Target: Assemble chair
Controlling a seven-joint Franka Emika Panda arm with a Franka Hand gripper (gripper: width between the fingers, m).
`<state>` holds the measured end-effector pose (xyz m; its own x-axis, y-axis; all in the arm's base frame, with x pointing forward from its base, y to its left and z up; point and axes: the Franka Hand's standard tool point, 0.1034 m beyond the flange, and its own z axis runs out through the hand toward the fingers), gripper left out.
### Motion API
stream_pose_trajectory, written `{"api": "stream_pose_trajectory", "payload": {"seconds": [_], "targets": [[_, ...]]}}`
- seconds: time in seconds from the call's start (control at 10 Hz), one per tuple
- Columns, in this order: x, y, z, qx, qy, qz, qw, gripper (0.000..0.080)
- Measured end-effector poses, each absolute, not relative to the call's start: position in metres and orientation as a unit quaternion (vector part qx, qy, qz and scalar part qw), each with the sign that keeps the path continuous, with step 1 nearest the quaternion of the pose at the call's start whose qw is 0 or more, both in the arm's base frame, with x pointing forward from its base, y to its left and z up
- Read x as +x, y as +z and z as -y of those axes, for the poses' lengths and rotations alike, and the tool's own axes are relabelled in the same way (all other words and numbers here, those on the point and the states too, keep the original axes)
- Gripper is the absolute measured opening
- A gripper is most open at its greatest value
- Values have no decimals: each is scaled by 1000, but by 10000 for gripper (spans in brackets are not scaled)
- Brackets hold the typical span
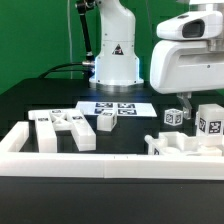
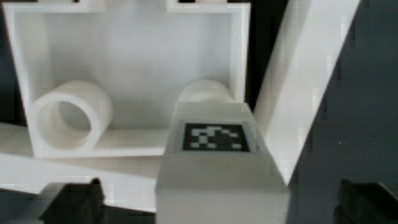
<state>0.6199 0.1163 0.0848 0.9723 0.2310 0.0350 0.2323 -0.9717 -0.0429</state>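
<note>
Firstly, rail (image 1: pixel 110 165): long, untagged, fencing the table's near edge. No bin or tray is in view, so this fence is the only enclosure, and the chair parts (image 1: pixel 70 128) lie loose inside it, save one leg upright in the seat panel's socket. Seat panel (image 1: pixel 176 145), just behind the rail at the exterior view's right: flat, judged rigid and light, matte so unlikely to slip; best taken across opposite edges. Tagged blocks (image 1: pixel 175 117) in and just beyond it, below the gripper (image 1: pixel 187 98), whose jaws stand apart with the upright block seen between them. The wrist view shows one block (image 2: pixel 217 170) close beneath: stiff, best pinched on its parallel flat sides. Bars (image 1: pixel 50 122) scattered at the left. Marker board (image 1: pixel 113 108) mid-table. Arm base (image 1: pixel 117 60) farthest.
</note>
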Motion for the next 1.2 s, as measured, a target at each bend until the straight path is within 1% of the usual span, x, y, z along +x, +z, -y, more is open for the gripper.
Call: {"api": "stream_pose_trajectory", "payload": {"seconds": [0.4,0.6,0.8,1.0,1.2], "targets": [[621,85,-116,-992,-16,122,24,637],[621,85,-116,-992,-16,121,24,288],[620,85,-116,-995,-16,100,24,288],[620,85,-117,-999,-13,21,26,288],[619,84,-120,-995,-18,-92,30,288]]}}
